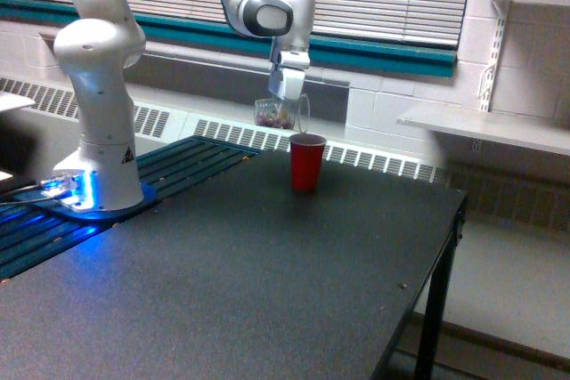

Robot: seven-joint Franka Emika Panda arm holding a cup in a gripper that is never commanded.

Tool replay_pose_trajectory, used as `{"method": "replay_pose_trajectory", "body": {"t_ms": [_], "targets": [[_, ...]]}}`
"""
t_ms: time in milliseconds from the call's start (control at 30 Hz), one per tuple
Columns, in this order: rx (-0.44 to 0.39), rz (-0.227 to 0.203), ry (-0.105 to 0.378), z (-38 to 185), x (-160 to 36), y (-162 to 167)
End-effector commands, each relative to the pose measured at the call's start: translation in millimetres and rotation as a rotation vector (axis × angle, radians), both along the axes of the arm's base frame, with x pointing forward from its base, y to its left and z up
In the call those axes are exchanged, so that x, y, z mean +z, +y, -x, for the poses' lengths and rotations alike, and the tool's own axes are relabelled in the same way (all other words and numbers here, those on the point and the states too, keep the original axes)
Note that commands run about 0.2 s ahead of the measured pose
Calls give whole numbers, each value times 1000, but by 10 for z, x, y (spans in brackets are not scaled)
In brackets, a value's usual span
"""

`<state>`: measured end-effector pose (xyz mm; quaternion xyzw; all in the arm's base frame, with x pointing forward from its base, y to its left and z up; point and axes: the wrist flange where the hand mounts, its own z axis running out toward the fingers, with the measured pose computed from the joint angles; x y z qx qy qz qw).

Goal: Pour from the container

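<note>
Exterior view: the gripper grasps the clear container, seemingly tilted, hanging at about eleven o'clock above the red cup on the black table.

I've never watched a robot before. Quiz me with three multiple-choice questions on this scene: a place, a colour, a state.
1. Where is the clear container?
A. in the air beside the red cup, on the exterior view's left
B. on the shelf
C. on the floor

2. What colour is the cup on the table?
A. blue
B. red
C. white

3. How is the red cup?
A. tipped over
B. crushed
C. upright

Answers: 1 A, the gripper holds it above table level; 2 B, plainly red; 3 C, its open mouth faces up.
</note>
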<state>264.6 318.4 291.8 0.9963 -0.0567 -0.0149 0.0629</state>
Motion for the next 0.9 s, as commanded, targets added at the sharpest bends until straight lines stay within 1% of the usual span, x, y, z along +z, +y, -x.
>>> {"method": "replay_pose_trajectory", "body": {"t_ms": [33, 200, 500, 733, 900], "targets": [[43, 20, 19, -13, -17, 58], [52, 30, 35, -3, -61, 65], [38, 41, 22, -79, -33, -7], [36, 47, 11, -124, 43, -36], [47, 54, 21, -105, 42, -38]]}}
